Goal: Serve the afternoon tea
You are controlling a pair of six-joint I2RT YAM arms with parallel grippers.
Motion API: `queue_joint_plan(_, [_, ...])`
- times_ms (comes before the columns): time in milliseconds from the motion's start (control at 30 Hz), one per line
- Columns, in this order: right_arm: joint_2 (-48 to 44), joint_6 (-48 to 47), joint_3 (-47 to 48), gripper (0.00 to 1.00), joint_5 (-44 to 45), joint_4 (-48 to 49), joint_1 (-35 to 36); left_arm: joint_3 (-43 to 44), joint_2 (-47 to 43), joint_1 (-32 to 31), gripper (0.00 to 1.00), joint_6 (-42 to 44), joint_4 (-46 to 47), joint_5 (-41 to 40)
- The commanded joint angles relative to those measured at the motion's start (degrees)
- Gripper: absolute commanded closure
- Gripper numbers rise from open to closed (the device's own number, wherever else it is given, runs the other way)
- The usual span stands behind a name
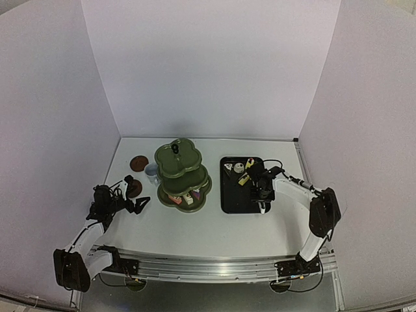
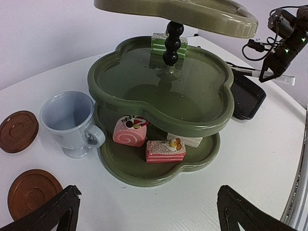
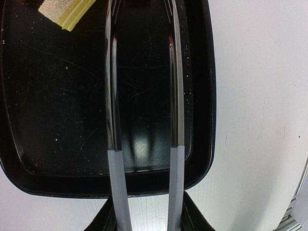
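The left wrist view shows what the olive-green three-tier scalloped stand [image 2: 159, 91] carries. A green striped cake [image 2: 161, 44] sits on the middle tier by the black beaded post [image 2: 172, 43]. On the bottom tier are a pink roll cake [image 2: 131, 132], a red-sided square slice [image 2: 165, 150] and a pale cake [image 2: 187, 140] half hidden under the rim.

The stand is upright on the white desk [image 2: 250, 159], post vertical, top tier cut off. A pale blue cup [image 2: 67, 120] stands just beside it, handle towards the bottom tier. A far round brown coaster [image 2: 18, 131] and a near round brown coaster [image 2: 31, 192] lie left.

The left tool [image 2: 147, 202] is spread wide, empty. The right tool [image 3: 147, 219] pinches the metal tongs [image 3: 111, 96], whose arms run lengthwise, apart, over the black rectangular tray [image 3: 57, 96]. A yellow cake [image 3: 65, 12] is cut off at the top edge.
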Motion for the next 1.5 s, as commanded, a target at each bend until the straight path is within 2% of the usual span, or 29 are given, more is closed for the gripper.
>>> queue_joint_plan(0, [-0.17, 0.38, 2.29, 0.65, -0.3, 0.73, -0.49, 1.48, -0.77, -0.16, 0.0, 1.5, -0.23, -0.52])
queue_joint_plan(333, [3.49, -4.48, 5.95, 0.66, -0.45, 0.92, -2.46, 1.42, -0.66, -0.17, 0.01, 1.61, -0.07, -0.45])
queue_joint_plan(400, [3.71, -4.59, 6.38, 0.73, -0.04, 0.94, -2.57, 1.5, -0.84, -0.18, 0.0, 1.61, -0.29, -0.61])
queue_joint_plan(500, [3.19, -4.51, 6.67, 0.88, 0.43, 0.79, -2.6, 1.62, -1.03, -0.18, 0.0, 1.72, -0.59, -0.79])
queue_joint_plan(633, [-0.04, -4.69, 7.08, 0.99, 2.23, -0.37, -2.6, 1.89, -1.14, -0.17, 0.0, 1.67, -0.67, -0.81])
queue_joint_plan(800, [-7.28, -5.49, 9.59, 1.0, 7.07, -3.19, -2.6, 2.59, -1.01, -0.16, 0.0, 0.17, -0.55, -1.22])
queue_joint_plan(967, [-11.31, -8.74, 16.98, 1.0, 8.14, -3.24, -2.0, 2.34, -0.23, -0.18, 0.0, -1.94, 1.88, -1.02])
queue_joint_plan(1067, [-10.58, -13.4, 24.23, 1.0, 7.6, -2.77, 1.23, 2.33, -0.07, -0.17, 0.0, -3.59, 2.82, -2.0])
queue_joint_plan(1233, [-7.52, -24.0, 33.34, 1.0, 4.51, 1.24, 12.37, 2.45, -0.52, -0.17, 0.0, -8.13, 3.92, -7.35])
queue_joint_plan(1467, [-4.74, -31.08, 37.63, 1.0, -10.25, 10.84, 21.16, 2.83, -1.11, -0.04, 0.0, -11.68, 3.34, -12.12])
